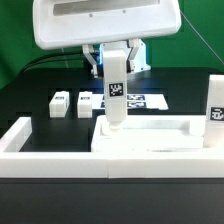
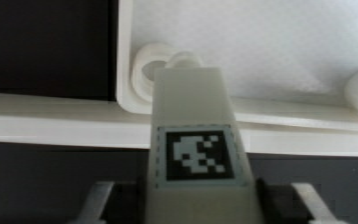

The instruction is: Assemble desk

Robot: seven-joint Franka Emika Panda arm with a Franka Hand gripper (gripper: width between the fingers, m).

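White plastic leg post (image 1: 115,95), gripped near its upper end by the gripper (image 1: 116,60). Fingers (image 2: 108,198) are closed to the post's width, one on each side face, w/ nothing else held. Post is upright, long axis vertical, tag facing the ext. camera. Its lower end is just above the tabletop (image 1: 160,138), toward the exterior view's left end of the slab. Wrist view: the same post runs straight away from the camera, tag toward the lens, its far end over a rounded boss (image 2: 158,62) inside the tabletop's raised rim (not seated). Tabletop lies flat, rim upward, long axis left–right in the ext. view, just behind the border wall (image 1: 50,145) on the black table (image 1: 30,90). Second leg post (image 1: 214,112) stands upright near the tabletop's right end. Third leg post (image 1: 60,103) and fourth leg post (image 1: 87,103) lie side by side, apart from the tabletop, left of the marker board (image 1: 145,101).
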